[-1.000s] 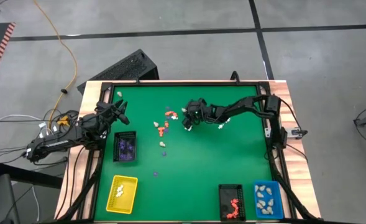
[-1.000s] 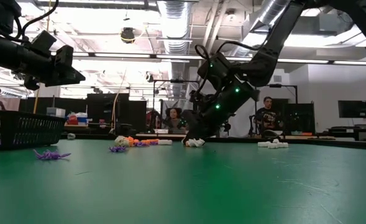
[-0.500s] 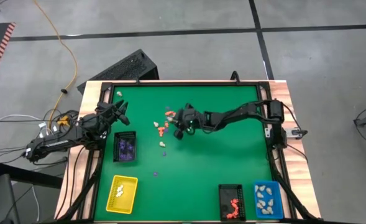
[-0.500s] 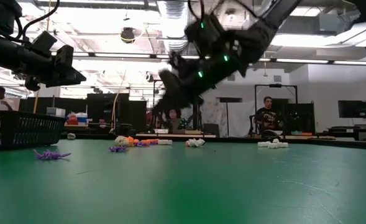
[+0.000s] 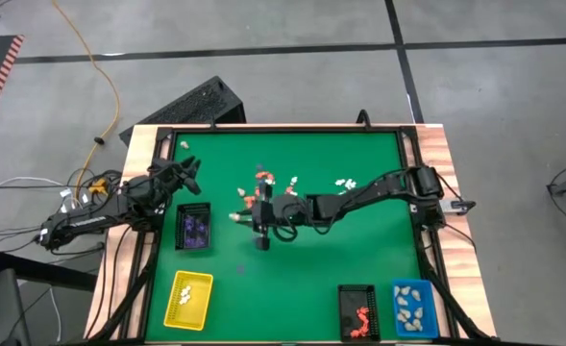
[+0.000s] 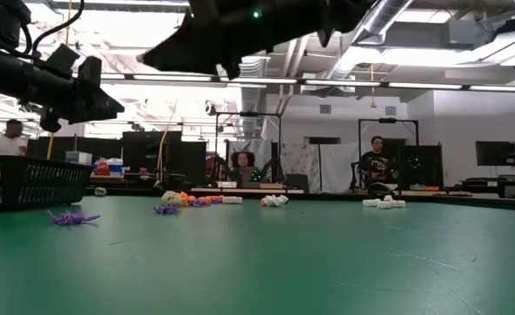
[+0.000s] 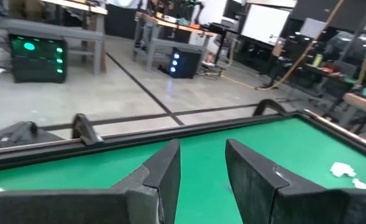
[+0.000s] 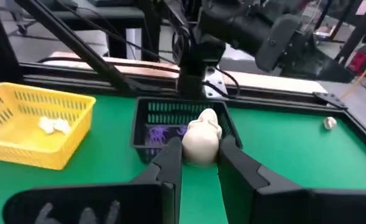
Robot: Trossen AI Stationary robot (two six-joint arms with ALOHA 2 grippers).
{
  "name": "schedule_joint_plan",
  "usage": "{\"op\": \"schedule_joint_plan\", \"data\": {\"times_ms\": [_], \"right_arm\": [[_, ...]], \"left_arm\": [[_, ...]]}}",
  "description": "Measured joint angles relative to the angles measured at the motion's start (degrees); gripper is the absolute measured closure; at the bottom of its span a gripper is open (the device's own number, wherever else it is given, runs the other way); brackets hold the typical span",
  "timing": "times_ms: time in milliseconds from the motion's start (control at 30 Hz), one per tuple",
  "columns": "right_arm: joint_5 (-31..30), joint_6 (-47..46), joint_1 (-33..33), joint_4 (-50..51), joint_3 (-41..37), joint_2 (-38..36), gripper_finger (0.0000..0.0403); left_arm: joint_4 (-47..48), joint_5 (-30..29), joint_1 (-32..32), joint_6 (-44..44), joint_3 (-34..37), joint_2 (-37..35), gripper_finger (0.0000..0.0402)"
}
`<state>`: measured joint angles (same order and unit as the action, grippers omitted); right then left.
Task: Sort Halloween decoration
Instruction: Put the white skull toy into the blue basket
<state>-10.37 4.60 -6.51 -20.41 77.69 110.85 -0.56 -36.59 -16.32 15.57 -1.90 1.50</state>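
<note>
My right end effector pinches a cream-beige figurine mid-tabletop. My left end effector, near the left edge, stands narrowly parted, holding nothing.

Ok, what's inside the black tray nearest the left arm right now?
Purple figurines lie in the black tray, also seen in the right wrist view. There the cream figurine in the right gripper covers part of its inside.
</note>
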Motion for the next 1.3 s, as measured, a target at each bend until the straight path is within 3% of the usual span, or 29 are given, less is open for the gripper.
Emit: {"op": "schedule_joint_plan", "data": {"times_ms": [167, 367, 533, 700, 900, 1100, 1300], "right_arm": [[4.16, -2.41, -1.23, 9.77, -0.11, -0.70, 0.0308], [9.58, -15.63, -5.83, 36.07, -0.12, -6.26, 0.0308], [12.13, -27.51, -11.83, 50.87, -0.17, -13.64, 0.0308], [11.47, -44.61, -18.74, 62.61, -0.07, -22.36, 0.0308], [10.84, -74.81, -29.78, 79.09, -0.07, -29.72, 0.0308], [12.09, -100.62, -41.17, 90.15, -0.07, -30.97, 0.0308], [16.52, -113.50, -48.32, 91.30, -0.09, -27.90, 0.0308]], "left_arm": [[0.02, 3.53, 0.00, 0.33, -0.01, 0.00, 0.0285], [0.02, 4.95, 0.02, 0.20, 0.00, 0.00, 0.0285], [0.02, 5.03, 0.02, 0.18, 0.01, 0.00, 0.0285], [0.02, 5.02, 0.02, 0.18, -0.01, 0.00, 0.0285], [0.02, 4.96, 0.02, 0.23, 0.00, 0.00, 0.0285], [0.02, 4.98, 0.02, 2.13, -0.01, 0.00, 0.0285], [0.15, 9.47, 0.02, 5.80, 0.00, 0.00, 0.0285]]}}
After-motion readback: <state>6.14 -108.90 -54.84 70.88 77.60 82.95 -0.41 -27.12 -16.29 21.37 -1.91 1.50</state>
